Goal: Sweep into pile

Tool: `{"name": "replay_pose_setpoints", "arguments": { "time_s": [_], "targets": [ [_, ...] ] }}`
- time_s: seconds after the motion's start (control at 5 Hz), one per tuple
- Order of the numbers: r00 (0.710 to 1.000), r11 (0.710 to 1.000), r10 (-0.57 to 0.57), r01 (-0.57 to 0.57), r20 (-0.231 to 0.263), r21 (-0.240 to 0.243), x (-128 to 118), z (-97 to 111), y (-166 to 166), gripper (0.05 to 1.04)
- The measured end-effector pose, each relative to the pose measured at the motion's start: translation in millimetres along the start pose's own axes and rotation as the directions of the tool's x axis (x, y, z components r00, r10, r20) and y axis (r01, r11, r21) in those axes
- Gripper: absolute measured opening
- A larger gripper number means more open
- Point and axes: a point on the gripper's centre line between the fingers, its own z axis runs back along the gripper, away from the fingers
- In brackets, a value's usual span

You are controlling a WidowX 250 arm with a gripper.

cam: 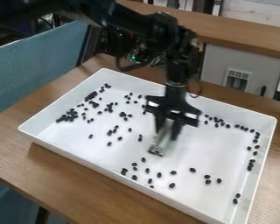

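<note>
The black gripper (169, 127) hangs over the middle of the white tray (69, 141), pointing down. It is shut on a pale, narrow sweeping tool (161, 141), whose darker lower end is low over the tray floor. Small black beans are scattered around it. A dense cluster of beans (67, 117) lies at the tray's left side, with more along the upper left. Other beans (171, 185) are spread near the front wall, and a loose line of beans (251, 162) follows the right wall.
The tray stands on a brown wooden table (66, 170). A blue-green fabric surface (37, 65) is at the left. Behind the table are a grey panel (218, 65) and a wooden ledge (242, 33).
</note>
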Motion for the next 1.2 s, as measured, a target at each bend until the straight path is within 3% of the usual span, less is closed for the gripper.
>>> {"name": "replay_pose_setpoints", "arguments": {
  "time_s": [0.2,0.6,0.8,1.0,1.2],
  "targets": [
    [0.992,0.991,0.124,-0.124,0.002,0.049,-11,-4,48,0.386],
    [0.955,0.951,0.297,-0.295,-0.009,0.091,-24,-8,147,0.386],
    [0.955,0.95,0.297,-0.298,0.021,0.09,-22,6,154,0.386],
    [0.969,0.972,0.222,-0.228,0.113,0.049,-6,39,125,0.386],
    [0.98,0.995,0.096,-0.097,0.176,-0.003,2,58,67,0.386]
  ]
}}
